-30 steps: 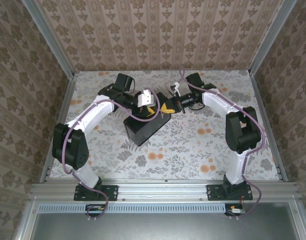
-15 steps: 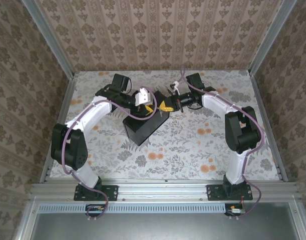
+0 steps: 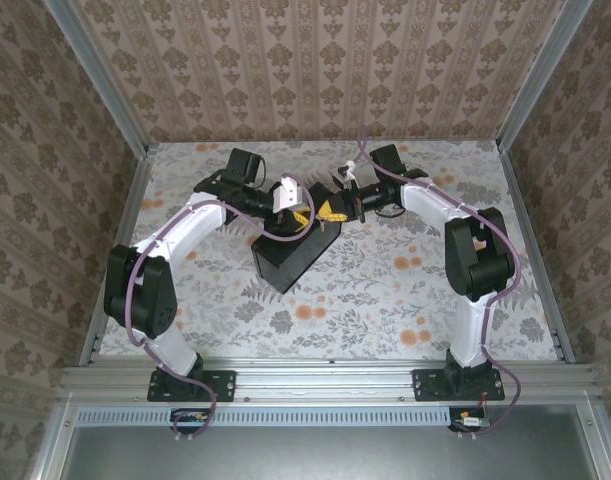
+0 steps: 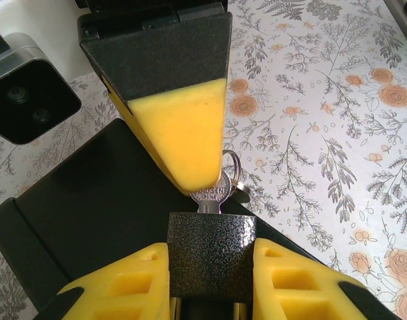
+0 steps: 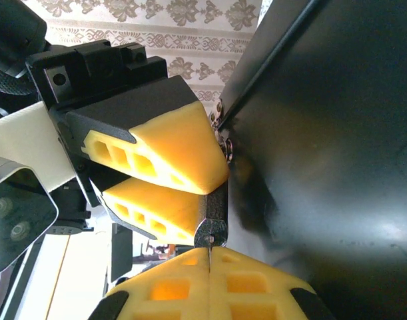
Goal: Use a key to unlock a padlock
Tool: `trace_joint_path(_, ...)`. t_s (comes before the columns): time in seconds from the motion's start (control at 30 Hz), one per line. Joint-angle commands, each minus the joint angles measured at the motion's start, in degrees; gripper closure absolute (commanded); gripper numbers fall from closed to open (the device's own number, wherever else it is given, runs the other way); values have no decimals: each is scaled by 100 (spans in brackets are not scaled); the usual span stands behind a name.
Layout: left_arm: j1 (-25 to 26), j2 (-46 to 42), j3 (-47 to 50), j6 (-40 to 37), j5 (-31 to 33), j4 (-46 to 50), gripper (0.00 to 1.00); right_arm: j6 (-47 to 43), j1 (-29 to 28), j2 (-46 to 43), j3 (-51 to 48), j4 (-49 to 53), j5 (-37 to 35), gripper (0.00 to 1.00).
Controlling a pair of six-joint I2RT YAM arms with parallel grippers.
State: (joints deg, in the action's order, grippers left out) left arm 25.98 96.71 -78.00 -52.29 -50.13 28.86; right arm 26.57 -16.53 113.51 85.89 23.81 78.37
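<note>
I am squeezing the small dark speckled padlock (image 4: 211, 250) in my left gripper (image 4: 211, 287), and my right gripper (image 5: 210, 257) is pinching the little silver key (image 4: 212, 195), which is poking straight ahead from its tips into the padlock, ready for twisting.

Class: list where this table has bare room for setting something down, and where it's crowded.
Free: the floral tabletop between the black box and the silver front rail; right of the white right arm. Crowded: the box's far end, where jaws hold the small black padlock and silver key.
</note>
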Motion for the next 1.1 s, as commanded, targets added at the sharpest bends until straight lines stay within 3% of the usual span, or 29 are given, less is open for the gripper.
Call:
trace_joint_path(0.0,294,206,-34,23,-710,-160,91,-46,-528,92,171,-360,1,100)
trace_joint_path(0.13,298,266,-14,194,-593,-402,91,24,-665,14,162,-355,-152,99)
trace_joint_path(0.2,294,253,9,156,-515,-328,92,-220,-517,-145,60,-73,-305,87)
trace_joint_path(0.43,202,252,179,97,-73,-62,93,-718,321,-677,-218,278,-943,60)
trace_joint_path(0.6,180,173,215,179,-118,-138,93,-1792,415,-1028,-209,583,-1782,59)
trace_joint_path(0.7,180,182,168,218,-181,-125,93,-2790,172,-1647,-973,-280,-2542,60)
trace_joint_path(0.9,181,169,149,210,-247,2,93,-3540,-118,-2644,-2840,-3717,-3707,55)
trace_joint_path(0.97,181,182,120,236,-222,-3,93,-3753,-168,-2737,-3008,-4146,-3966,55)
trace_joint_path(1.07,182,182,93,247,-300,-29,93,-4752,-366,-2767,-2951,-3808,-4357,55)
